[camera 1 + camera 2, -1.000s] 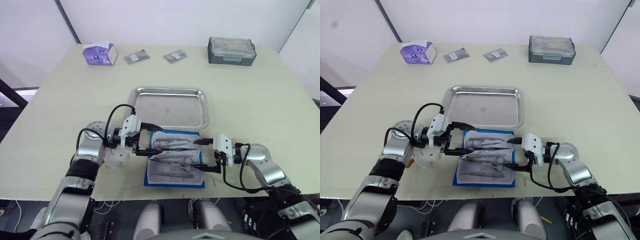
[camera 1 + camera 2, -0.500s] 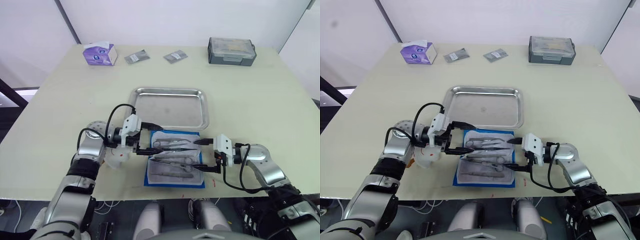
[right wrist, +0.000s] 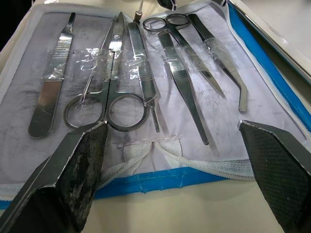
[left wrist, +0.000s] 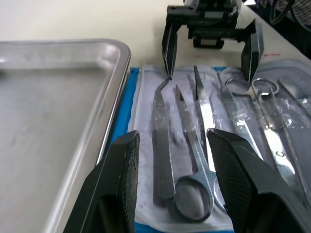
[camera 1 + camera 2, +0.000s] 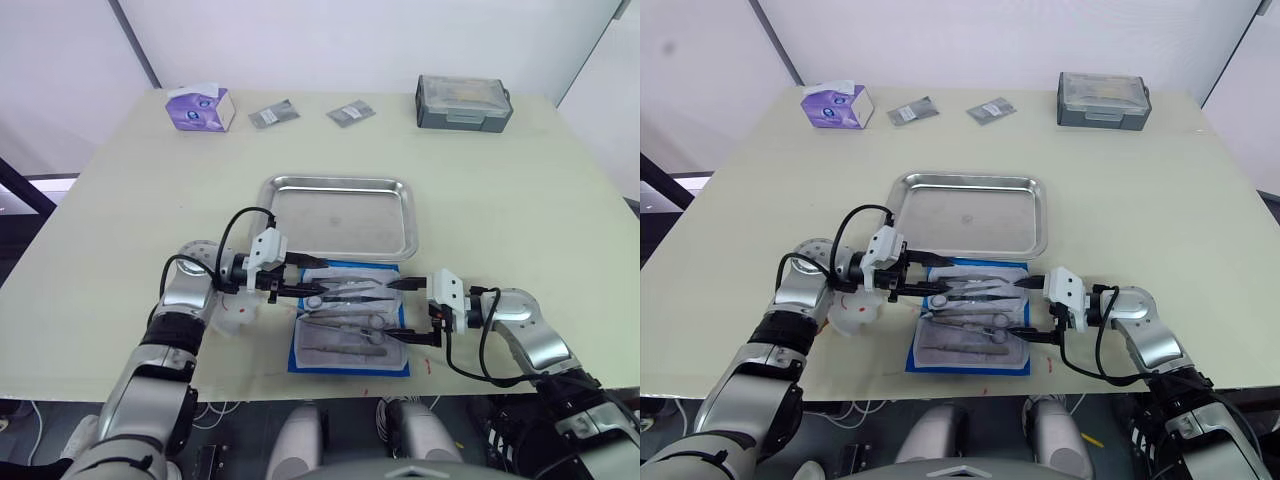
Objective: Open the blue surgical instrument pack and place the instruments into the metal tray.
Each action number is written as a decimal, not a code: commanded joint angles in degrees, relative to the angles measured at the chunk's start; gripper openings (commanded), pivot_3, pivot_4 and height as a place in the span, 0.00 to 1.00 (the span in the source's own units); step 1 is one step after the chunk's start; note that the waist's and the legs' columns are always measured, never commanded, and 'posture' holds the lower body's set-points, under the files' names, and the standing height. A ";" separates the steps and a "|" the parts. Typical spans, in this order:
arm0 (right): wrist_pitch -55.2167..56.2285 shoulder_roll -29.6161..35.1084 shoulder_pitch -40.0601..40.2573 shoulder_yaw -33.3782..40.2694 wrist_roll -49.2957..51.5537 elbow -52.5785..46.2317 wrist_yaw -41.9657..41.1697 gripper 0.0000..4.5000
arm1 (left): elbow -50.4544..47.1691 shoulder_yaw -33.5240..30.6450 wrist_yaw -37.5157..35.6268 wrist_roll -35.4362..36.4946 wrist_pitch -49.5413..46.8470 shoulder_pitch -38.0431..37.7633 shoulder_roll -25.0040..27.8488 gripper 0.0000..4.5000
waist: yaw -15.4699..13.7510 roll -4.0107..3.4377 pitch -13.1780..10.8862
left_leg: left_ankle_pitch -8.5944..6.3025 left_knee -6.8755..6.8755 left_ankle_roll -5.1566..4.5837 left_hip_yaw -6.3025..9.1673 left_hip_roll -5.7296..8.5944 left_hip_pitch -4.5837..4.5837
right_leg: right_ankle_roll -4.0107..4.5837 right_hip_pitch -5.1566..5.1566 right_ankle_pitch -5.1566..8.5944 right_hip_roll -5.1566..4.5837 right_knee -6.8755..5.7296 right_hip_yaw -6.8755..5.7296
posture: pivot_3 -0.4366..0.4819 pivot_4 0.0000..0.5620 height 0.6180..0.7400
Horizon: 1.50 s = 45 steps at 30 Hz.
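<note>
The blue surgical instrument pack [image 5: 348, 352] lies open near the table's front edge, just in front of the metal tray [image 5: 340, 215], which holds nothing. Several silver instruments [image 5: 345, 292] rest on its pale lining: scissors [image 4: 198, 145], tweezers [image 4: 163, 145] and forceps [image 3: 187, 90]. My left gripper [image 5: 318, 281] is open over the pack's left end, its fingers [image 4: 119, 194] straddling the tweezers and a scissor ring handle. My right gripper [image 5: 405, 312] stands wide open at the pack's right edge, fingers [image 3: 73, 179] spread across the row of tools, touching none.
A purple tissue box [image 5: 200, 107], two grey foil packets [image 5: 273, 114] and a grey lidded box [image 5: 464, 101] line the table's far edge. A small white object [image 5: 235, 318] sits under my left wrist. The table's front edge is close in front of the pack.
My left gripper has slid right onto the pack's left end, and its fingers have come closer together. The right gripper has stayed where it was.
</note>
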<state>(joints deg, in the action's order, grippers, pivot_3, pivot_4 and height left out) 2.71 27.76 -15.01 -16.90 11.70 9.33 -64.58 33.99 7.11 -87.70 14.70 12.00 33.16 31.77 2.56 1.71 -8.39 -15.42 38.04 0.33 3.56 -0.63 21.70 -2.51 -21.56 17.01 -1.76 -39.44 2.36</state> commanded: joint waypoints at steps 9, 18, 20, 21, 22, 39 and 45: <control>-2.90 0.60 4.28 -4.29 -6.50 6.63 2.24 1.00 | 2.35 0.47 -0.80 -2.29 0.71 2.43 -0.59 0.53 | 0.00 0.00 0.14 | 0.00 -0.02 0.00 0.00 0.00 0.00 | 0.00 0.00 0.00 0.01 0.02 0.00 | 0.48 0.27 0.95; -2.82 0.65 4.52 -4.34 -6.50 6.34 2.32 1.00 | 3.43 0.50 -0.48 -3.39 0.51 3.16 -1.28 0.53 | 0.00 0.02 0.22 | 0.00 -0.04 0.00 0.00 0.00 0.00 | 0.00 0.01 0.00 0.01 0.05 0.00 | 0.48 0.27 0.95; -2.78 0.60 4.41 -4.33 -6.51 6.46 2.34 1.00 | 3.60 0.50 -0.52 -3.68 0.73 3.26 -1.27 0.53 | 0.00 0.02 0.22 | 0.00 -0.05 0.00 0.00 0.00 0.00 | 0.00 0.01 0.00 0.01 0.05 0.00 | 0.48 0.27 0.95; -2.79 0.56 4.36 -4.33 -6.49 6.49 2.34 1.00 | 3.68 0.50 -0.52 -3.76 0.80 3.32 -1.29 0.53 | 0.00 0.02 0.23 | 0.00 -0.05 0.00 0.00 0.00 0.00 | 0.00 0.01 0.00 0.01 0.05 0.00 | 0.48 0.27 0.95; -2.81 0.53 4.35 -4.33 -6.47 6.47 2.35 1.00 | 3.77 0.48 -0.50 -3.81 0.79 3.38 -1.30 0.53 | 0.00 0.02 0.23 | 0.00 -0.05 0.00 0.00 0.00 0.00 | 0.00 0.01 0.00 0.01 0.05 0.00 | 0.48 0.27 0.95; -2.53 0.23 4.49 -4.28 -6.53 6.53 2.83 1.00 | 6.01 1.12 0.65 -6.29 1.94 4.47 -1.82 0.33 | 0.01 0.02 0.24 | 0.00 -0.08 0.00 0.00 0.00 -0.02 | 0.00 0.00 0.00 0.01 0.06 0.00 | 0.48 0.27 0.95; -2.56 0.11 4.32 -4.24 -6.51 6.68 2.90 1.00 | 7.18 2.75 1.68 -8.80 1.73 4.92 -1.38 0.33 | 0.03 0.02 0.26 | 0.00 -0.10 0.00 -0.01 0.00 -0.03 | 0.00 0.01 0.00 0.02 0.07 0.01 | 0.48 0.27 0.95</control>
<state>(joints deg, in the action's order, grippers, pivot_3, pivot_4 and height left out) 2.80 27.36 -14.45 -16.90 11.70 9.29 -63.74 40.50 9.51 -86.57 6.90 13.30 37.50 29.92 2.59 1.73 -8.13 -15.42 37.94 0.32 3.55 -0.63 21.66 -2.51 -21.55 17.01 -1.74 -39.37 2.37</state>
